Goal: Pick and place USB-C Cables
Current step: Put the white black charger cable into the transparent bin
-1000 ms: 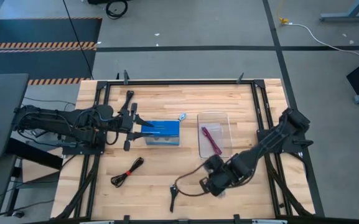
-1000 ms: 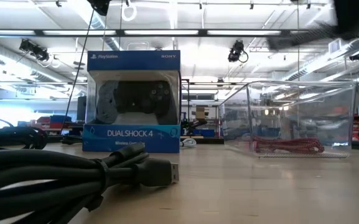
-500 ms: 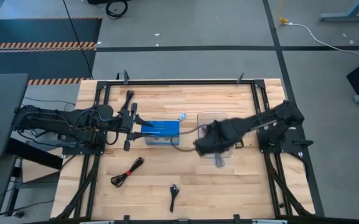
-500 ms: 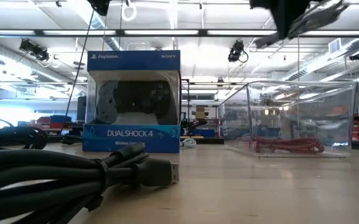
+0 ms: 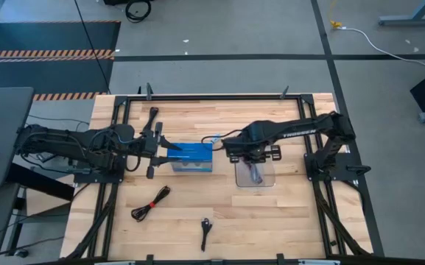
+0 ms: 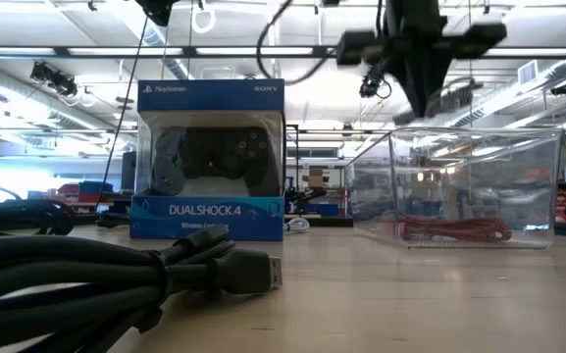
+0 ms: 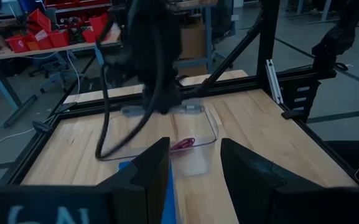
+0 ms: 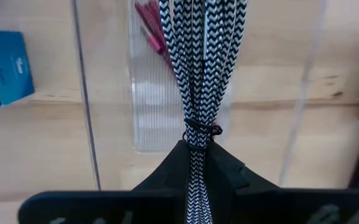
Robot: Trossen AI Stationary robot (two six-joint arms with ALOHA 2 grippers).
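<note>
My right gripper [image 5: 245,156] hangs over the clear tray [image 5: 265,179], shut on a black-and-white braided cable [image 8: 201,56]. A magenta cable [image 6: 454,230] lies on the tray's floor. Two black cables [image 5: 151,204] [image 5: 205,233] lie on the near part of the table, and another [image 5: 151,118] lies near the far left. My left gripper [image 7: 195,168] is open and level at the left end of the blue box [image 5: 192,156]. My right gripper pinches the braided cable's bundled strands between its two fingers, just behind the thin black tie [image 8: 201,132]. The fingers [image 8: 226,171] come from above and lie along the strands. The cable is lifted clear above the tray.
The blue controller box stands upright just left of the tray. A small grey-blue item [image 5: 215,138] lies behind it. A dark frame [image 5: 212,96] runs round the table's edges. Bare wood [image 5: 271,221] lies near the tray's front. A thick black cable [image 6: 116,279] fills the low view's foreground.
My right gripper, shut on the braided cable, has moved from the near right part of the table. It has carried the cable toward the far edge, to above the tray. The cable has stayed clear of the table.
</note>
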